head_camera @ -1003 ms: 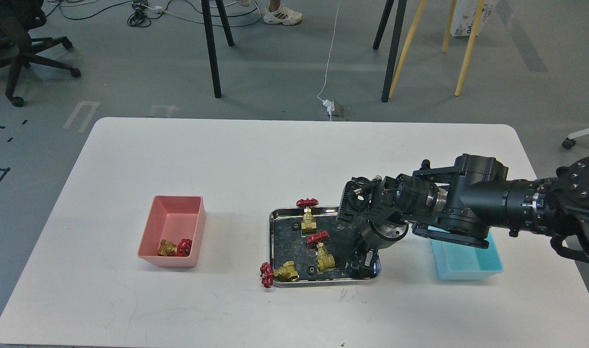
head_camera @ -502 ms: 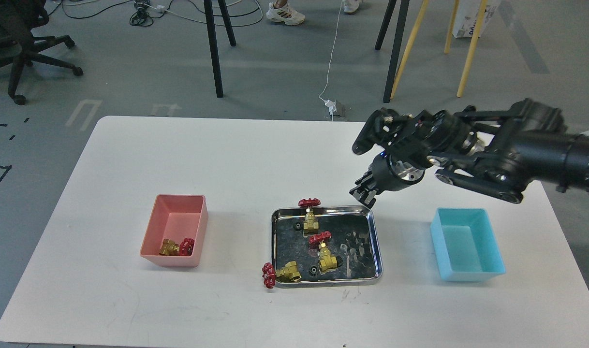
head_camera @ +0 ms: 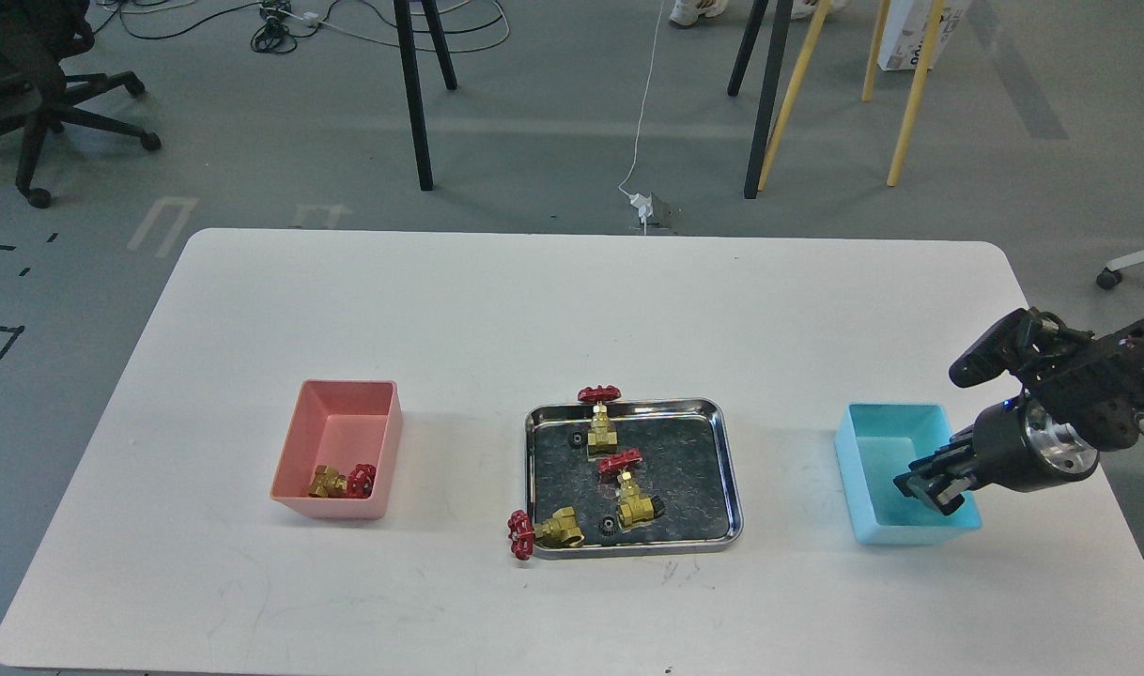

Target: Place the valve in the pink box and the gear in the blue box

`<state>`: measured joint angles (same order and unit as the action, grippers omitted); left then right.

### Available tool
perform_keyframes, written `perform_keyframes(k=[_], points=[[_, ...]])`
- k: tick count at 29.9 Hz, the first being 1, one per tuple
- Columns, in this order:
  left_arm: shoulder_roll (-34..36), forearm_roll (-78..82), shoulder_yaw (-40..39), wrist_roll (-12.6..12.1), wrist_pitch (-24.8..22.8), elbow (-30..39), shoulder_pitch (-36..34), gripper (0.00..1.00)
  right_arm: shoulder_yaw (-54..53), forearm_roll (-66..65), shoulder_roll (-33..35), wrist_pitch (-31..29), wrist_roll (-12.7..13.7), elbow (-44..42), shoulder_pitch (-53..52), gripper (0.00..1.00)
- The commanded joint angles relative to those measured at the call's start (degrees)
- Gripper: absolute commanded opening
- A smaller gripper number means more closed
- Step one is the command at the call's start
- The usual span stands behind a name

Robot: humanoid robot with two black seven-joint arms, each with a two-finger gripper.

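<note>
The pink box (head_camera: 339,427) stands at the left of the table with one brass valve (head_camera: 340,481) lying in it. Three more valves are at the steel tray (head_camera: 727,469): one upright at its back left (head_camera: 598,422), one in the middle (head_camera: 630,496), and one lying across its front left rim (head_camera: 546,530). Small black gears lie in the tray (head_camera: 577,438), (head_camera: 609,523), (head_camera: 656,505). The blue box (head_camera: 873,460) stands at the right. My right gripper (head_camera: 927,486) hangs over the blue box's right side, pointing down and to the left. Its fingers are dark and I cannot tell them apart. The left arm is out of view.
The white table's right edge (head_camera: 1089,441) runs close behind the right arm. Beyond the far edge are chair and table legs (head_camera: 412,94) and a cable with a plug (head_camera: 640,202) on the floor.
My right arm rose from the tray's right side, then swung right and down, and its gripper is now over the blue box. The valves and boxes have not moved.
</note>
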<state>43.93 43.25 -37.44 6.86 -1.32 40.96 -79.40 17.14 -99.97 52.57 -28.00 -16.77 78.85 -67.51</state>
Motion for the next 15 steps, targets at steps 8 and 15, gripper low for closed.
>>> perform_keyframes(k=[8, 15], points=[[-0.1, 0.1, 0.1, -0.5, 0.0, 0.1, 0.1, 1.00, -6.0, 7.0, -0.2, 3.4, 0.2, -3.1, 4.2, 0.97], [-3.7, 0.3, 0.7, -2.9, -3.2, -0.2, -2.2, 1.00, -29.5, 42.3, -0.9, 2.8, 7.3, -9.2, 2.3, 0.98]])
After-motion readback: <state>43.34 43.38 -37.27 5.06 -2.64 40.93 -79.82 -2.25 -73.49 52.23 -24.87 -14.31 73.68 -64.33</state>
